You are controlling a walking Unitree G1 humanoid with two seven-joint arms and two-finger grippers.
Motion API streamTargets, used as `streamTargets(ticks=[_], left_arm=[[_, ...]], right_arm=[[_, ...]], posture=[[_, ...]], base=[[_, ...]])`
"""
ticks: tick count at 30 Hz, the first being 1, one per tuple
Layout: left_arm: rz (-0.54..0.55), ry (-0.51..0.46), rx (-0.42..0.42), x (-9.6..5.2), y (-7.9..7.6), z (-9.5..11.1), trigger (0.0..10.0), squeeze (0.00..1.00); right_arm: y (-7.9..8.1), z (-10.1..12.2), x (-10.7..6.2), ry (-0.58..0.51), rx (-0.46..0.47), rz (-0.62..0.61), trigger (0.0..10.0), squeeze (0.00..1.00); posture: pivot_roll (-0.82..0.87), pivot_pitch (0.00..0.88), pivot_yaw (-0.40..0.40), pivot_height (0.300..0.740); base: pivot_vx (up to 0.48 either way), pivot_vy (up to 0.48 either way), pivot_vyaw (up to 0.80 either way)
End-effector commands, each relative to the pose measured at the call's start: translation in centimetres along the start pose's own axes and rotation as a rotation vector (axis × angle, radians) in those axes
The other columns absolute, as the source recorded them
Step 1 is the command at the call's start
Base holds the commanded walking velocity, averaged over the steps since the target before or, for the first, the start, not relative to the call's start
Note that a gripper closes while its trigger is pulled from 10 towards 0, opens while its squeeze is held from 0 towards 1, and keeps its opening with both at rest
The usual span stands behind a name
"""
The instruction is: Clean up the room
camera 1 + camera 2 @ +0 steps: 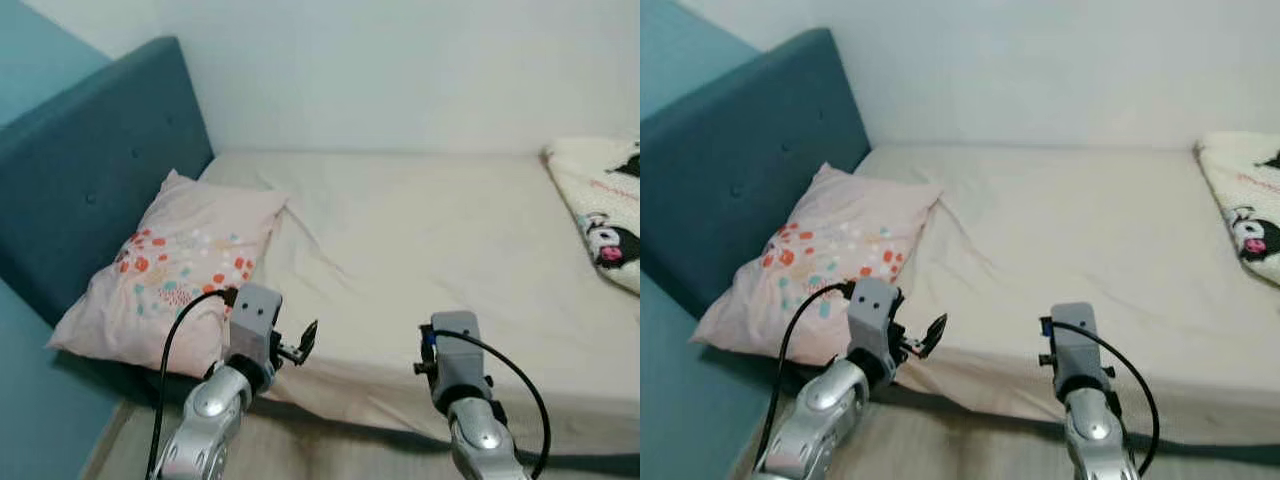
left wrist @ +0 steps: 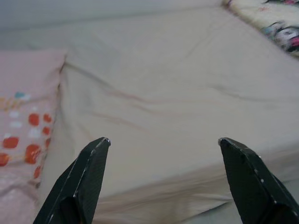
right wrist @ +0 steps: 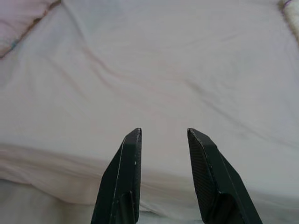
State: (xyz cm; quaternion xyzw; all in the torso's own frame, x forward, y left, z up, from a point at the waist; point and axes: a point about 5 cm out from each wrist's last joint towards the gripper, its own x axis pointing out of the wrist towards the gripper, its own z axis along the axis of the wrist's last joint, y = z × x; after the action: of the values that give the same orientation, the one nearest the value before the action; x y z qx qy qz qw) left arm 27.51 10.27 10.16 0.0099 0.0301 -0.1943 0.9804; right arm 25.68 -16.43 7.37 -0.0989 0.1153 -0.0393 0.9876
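- A teal padded headboard [image 1: 95,170] stands at the far left of the bed, against a teal side wall.
- A pale pink pillow [image 1: 175,265] with red, orange and blue dots leans against the headboard, its lower corner hanging over the near edge of the bed.
- The left pincer [image 2: 163,142] hovers just before the near edge of the bed, beside the pillow's right corner — its two black fingers [image 2: 81,179] are spread wide apart and hold nothing. A black cable loops from its wrist down along the silver arm.
- The bed [image 1: 420,250] carries a cream sheet, creased and wrinkled in the middle, with its near hem hanging loose over the side.
- The right pincer [image 3: 163,133] is held low before the bed's near edge, pointing at the bare sheet — its fingers [image 3: 126,168] stand a narrow gap apart, with nothing between them.
- A white fleece blanket [image 1: 605,205] with black and pink cartoon figures lies at the far right end of the bed, well apart from both pincers.
- A plain white wall [image 1: 400,70] rises behind the bed.
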Motion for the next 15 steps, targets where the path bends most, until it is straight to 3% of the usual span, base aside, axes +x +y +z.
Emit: streamTargets(ticks=[1, 7, 10, 15], left_arm=[[-0.002, 0.021, 0.004, -0.07, -0.06, -0.37, 10.0, 0.00], [-0.005, 0.017, 0.000, -0.18, -0.08, -0.40, 10.0, 0.00], [-0.051, 0.029, 0.008, -0.29, -0.57, -0.56, 10.0, 0.00], [-0.036, 0.015, 0.014, -0.30, -0.50, -0.52, 10.0, 0.00]], right_arm=[[-0.48, -0.53, -0.19, 0.014, -0.002, -0.015, 10.0, 0.00], [-0.38, -0.51, -0.19, 0.013, -0.002, -0.014, 10.0, 0.00], [-0.44, -0.52, -0.18, 0.014, -0.002, -0.018, 10.0, 0.00], [-0.57, -0.51, -0.18, 0.014, 0.000, -0.027, 10.0, 0.00]], posture=[[-0.02, 0.093, 0.058, 0.740], [-0.01, 0.097, 0.056, 0.740], [-0.01, 0.097, 0.057, 0.740], [-0.02, 0.097, 0.063, 0.740]], base=[[0.319, 0.000, 0.00], [0.307, 0.000, 0.00], [0.000, 0.000, 0.00], [0.000, 0.000, 0.00]])
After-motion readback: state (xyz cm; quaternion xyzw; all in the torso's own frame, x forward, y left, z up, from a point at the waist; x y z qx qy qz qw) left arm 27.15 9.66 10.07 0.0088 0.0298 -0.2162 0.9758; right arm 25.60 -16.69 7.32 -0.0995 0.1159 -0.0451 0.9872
